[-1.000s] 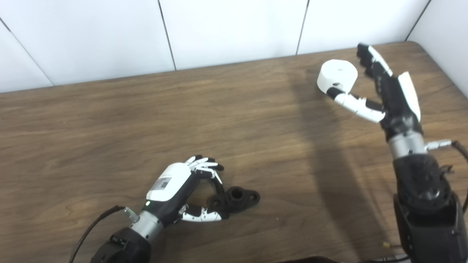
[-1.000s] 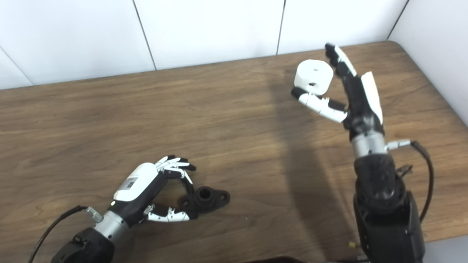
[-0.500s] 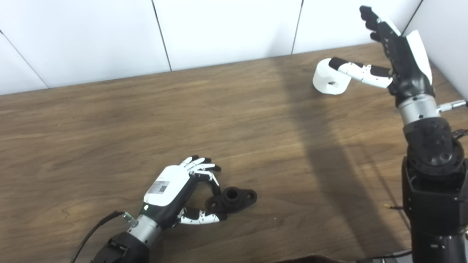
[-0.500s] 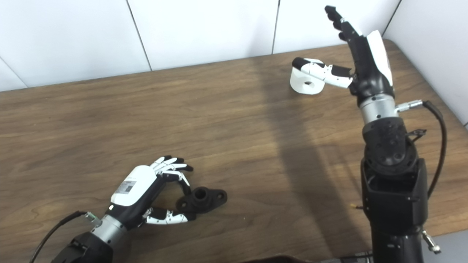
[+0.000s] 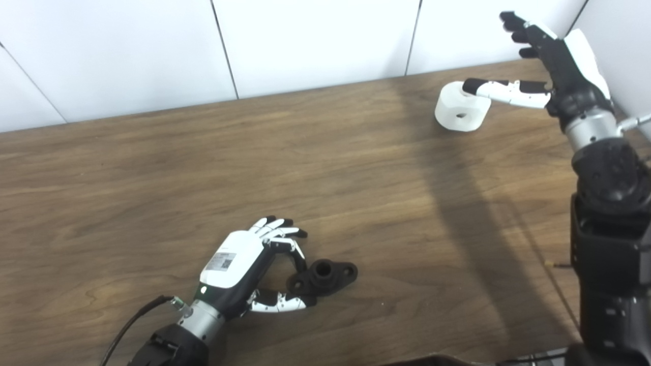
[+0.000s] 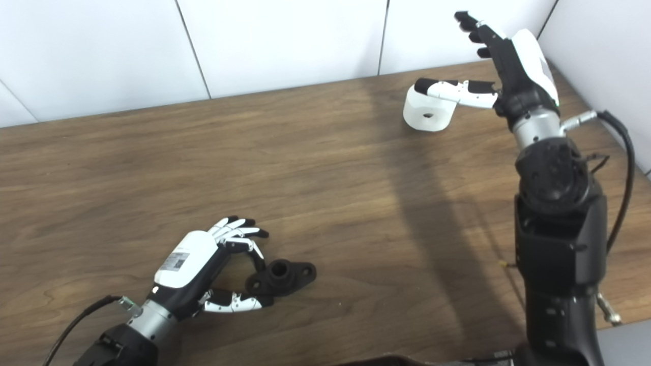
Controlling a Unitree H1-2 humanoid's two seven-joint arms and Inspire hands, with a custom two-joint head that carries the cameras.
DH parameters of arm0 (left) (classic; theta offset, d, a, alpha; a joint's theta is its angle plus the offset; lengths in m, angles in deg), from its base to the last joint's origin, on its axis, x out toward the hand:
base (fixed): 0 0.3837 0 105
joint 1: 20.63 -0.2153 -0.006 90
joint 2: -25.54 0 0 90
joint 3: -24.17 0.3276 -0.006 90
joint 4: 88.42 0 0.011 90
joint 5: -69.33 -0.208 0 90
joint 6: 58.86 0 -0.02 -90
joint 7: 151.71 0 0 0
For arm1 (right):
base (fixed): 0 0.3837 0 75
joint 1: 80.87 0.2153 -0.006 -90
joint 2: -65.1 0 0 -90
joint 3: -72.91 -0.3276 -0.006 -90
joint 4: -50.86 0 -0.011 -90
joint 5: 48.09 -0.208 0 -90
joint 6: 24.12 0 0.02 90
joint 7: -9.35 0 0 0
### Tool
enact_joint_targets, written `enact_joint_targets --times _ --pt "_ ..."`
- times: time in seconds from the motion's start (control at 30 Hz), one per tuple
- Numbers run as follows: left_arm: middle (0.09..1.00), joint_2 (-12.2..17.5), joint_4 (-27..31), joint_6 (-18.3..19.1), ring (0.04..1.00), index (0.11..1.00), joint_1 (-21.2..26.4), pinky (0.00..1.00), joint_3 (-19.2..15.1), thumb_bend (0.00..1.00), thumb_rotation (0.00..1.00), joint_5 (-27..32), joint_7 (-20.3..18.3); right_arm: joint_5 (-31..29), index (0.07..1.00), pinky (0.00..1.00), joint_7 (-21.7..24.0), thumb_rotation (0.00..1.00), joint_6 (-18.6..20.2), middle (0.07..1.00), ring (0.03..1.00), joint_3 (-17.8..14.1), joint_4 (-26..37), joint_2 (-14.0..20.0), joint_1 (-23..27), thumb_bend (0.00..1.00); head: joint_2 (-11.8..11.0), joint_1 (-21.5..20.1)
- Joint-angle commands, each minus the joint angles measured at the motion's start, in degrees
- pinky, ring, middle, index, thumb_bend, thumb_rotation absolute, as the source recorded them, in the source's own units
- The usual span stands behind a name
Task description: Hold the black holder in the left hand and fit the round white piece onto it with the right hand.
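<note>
Tabletop (image 5: 152, 183) of dark wood grain is shown from above, bounded at the far edge by white wall panels (image 5: 315, 40). Near the front edge the black holder (image 5: 325, 274) is seen lying on the wood — a short upright collar with a flat, holed ear visible on its right. The left hand (image 5: 244, 269) is laid beside it on the left: the thumb is stretched along the holder's near-left edge and a curled finger is bent down onto its far-left side, so that end of the holder is pinched between them while the piece rests on the table. The remaining fingers are gathered above, clear of the holder.

At the far right, well apart from the holder, the round white piece (image 5: 460, 107) is seen standing on its flat end on the table, a small hole in its curved side facing the viewer. The right hand (image 6: 513, 66) is held raised behind and to the right of it, the fingers extended upward and spread, nothing grasped. Only the thumb is directed leftward across the top of the white piece — whether it touches cannot be told. A black cable (image 6: 618, 168) is looped beside the right forearm.
</note>
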Motion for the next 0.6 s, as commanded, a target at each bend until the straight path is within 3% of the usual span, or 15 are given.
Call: enact_joint_targets --times 0.0,0.13,0.23,0.57 --pt "0.808 1.82 -3.05 1.68 0.901 0.488 -1.10 0.94 0.48 0.52 0.06 -2.34 -2.23 3.80 0.843 0.81 2.50 0.44 -0.13 0.891 0.885 -1.37 -0.60 0.03 4.09 0.80 -0.10 -0.51" --pt "0.802 2.04 -3.34 1.01 0.892 0.487 -1.25 0.93 0.27 0.52 0.06 -2.03 -1.62 6.35 0.845 0.78 5.33 0.38 -0.13 0.893 0.872 -2.91 -3.60 -1.05 6.93 0.81 -0.47 -1.86" --pt "0.804 2.19 -3.72 0.73 0.893 0.487 -1.49 0.93 0.10 0.52 0.06 -1.68 -1.35 8.49 0.852 0.79 6.35 0.40 -0.14 0.903 0.884 -1.98 -6.18 -0.36 8.15 0.81 -1.62 -3.20" --pt "0.804 2.68 -5.53 -0.58 0.896 0.487 -2.07 0.94 -0.12 0.52 0.06 -1.04 0.12 8.00 0.877 0.81 2.42 0.36 -0.15 0.910 0.891 3.39 -19.54 4.17 12.08 0.85 -4.46 -4.38"
